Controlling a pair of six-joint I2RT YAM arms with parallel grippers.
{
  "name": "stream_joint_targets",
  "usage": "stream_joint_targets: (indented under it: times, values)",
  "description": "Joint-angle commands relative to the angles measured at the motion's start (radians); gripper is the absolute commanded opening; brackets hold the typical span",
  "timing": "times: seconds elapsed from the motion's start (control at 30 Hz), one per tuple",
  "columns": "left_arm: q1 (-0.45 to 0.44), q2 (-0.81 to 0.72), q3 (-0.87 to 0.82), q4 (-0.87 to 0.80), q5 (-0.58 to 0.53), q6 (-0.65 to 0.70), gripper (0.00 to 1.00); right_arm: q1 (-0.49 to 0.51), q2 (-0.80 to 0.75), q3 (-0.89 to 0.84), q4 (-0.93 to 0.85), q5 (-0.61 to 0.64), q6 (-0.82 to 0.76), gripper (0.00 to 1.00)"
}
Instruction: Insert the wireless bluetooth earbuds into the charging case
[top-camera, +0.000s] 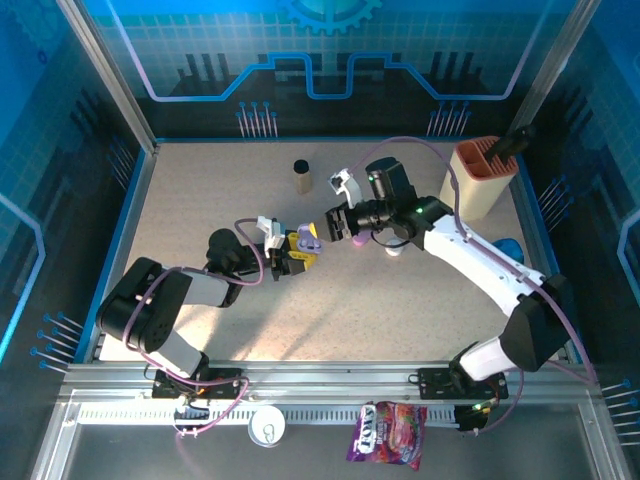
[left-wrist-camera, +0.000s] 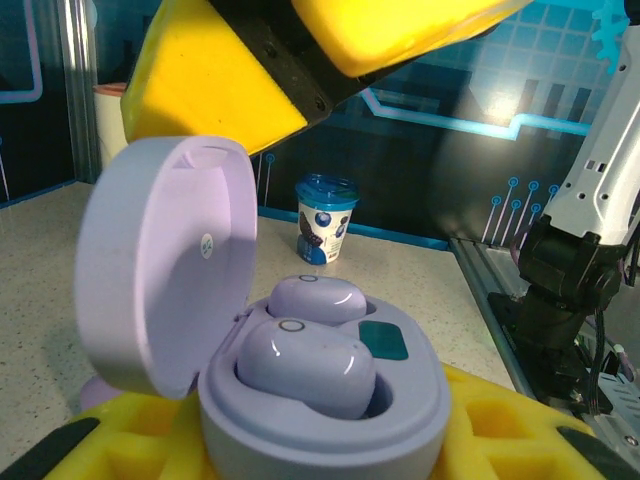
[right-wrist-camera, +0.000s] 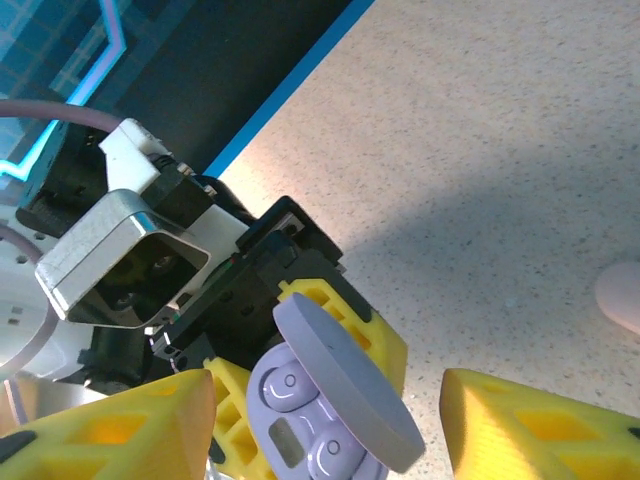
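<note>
the table (top-camera: 420, 300) carries little that matters here beside the charging case (left-wrist-camera: 330, 430), which sits lifted off it near the middle, and everything below is placed from that case. the left gripper (top-camera: 296, 252) comes at the case from the left arm's side and has its yellow fingers pressed against the case's two flanks, pinching the lower shell so that the open top faces up. the right gripper (right-wrist-camera: 325, 400) hangs just above the case from the opposite side, its yellow fingers spread wide with nothing between them but air and the case below; it grips nothing. a blue cup (left-wrist-camera: 325, 218) stands well beyond the case, and a pale pink rounded thing (right-wrist-camera: 620, 295) lies on the table apart from it; whether that is a loose bud i cannot tell. the lid (left-wrist-camera: 165, 270) is swung open on its hinge and stands nearly upright on the side of the case toward the back wall, its flat face turned toward the wells. the case's long axis runs across the two wells, roughly in line with the gap between the right fingers. in the wells, the wireless bluetooth earbuds (left-wrist-camera: 305, 365), both purple, lie side by side and look fully seated, touching the case rim, with a small teal patch between them. insertion seems done for this case; shutting the lid would likely fall to the free right arm, pushing it down toward the wells.
</note>
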Motion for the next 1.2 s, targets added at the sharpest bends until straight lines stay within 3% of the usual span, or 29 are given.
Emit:
stream_joint_targets:
  times: [0.0,0.23,0.4,0.53,0.73,1.0,1.17]
  values:
    - [-0.008,-0.023,0.000,0.028,0.011,-0.006,0.31,-0.011,0.021,0.049,-0.008,-0.119,-0.038,0.58]
    - [-0.008,-0.020,0.006,0.028,-0.018,-0.015,0.31,-0.010,0.012,0.043,-0.074,-0.217,-0.081,0.53]
    - [-0.008,-0.030,0.009,0.027,-0.029,-0.011,0.31,-0.021,-0.029,-0.001,-0.023,-0.193,-0.041,0.53]
    - [-0.010,-0.048,0.011,0.029,-0.056,0.001,0.31,-0.076,-0.098,-0.105,0.138,-0.126,0.176,0.60]
    - [-0.043,-0.078,0.020,0.028,-0.148,0.078,0.30,-0.126,-0.130,-0.217,0.243,-0.213,0.480,0.70]
    - [-0.081,-0.099,0.042,0.028,-0.201,0.128,0.30,-0.124,-0.129,-0.360,0.583,-0.331,0.786,0.69]
    - [-0.098,-0.103,0.036,0.028,-0.209,0.134,0.30,-0.107,-0.102,-0.377,0.710,-0.367,0.858,0.59]
